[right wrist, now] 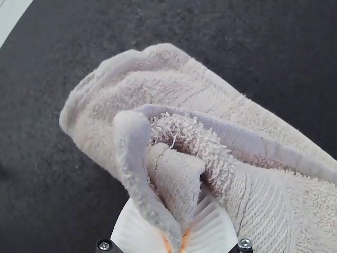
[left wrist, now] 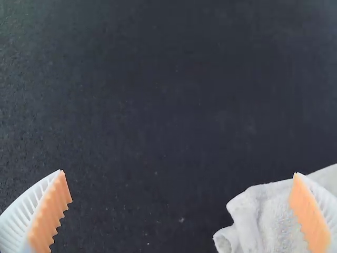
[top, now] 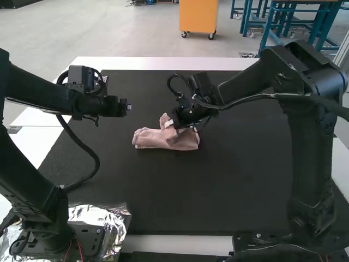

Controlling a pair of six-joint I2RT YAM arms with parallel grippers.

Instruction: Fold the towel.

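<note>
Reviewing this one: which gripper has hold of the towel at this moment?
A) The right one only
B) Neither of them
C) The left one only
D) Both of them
A: the right gripper has a raised fold of the pink towel pinched between its fingers, while the left gripper stands with its fingers wide apart and nothing clamped between them.

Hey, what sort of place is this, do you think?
Likely a robotics lab or workshop: two black, jointed robot arms stand at a white table topped with a black, flat mat, and the right end effector grips a pink, fluffy cloth towel.
</note>
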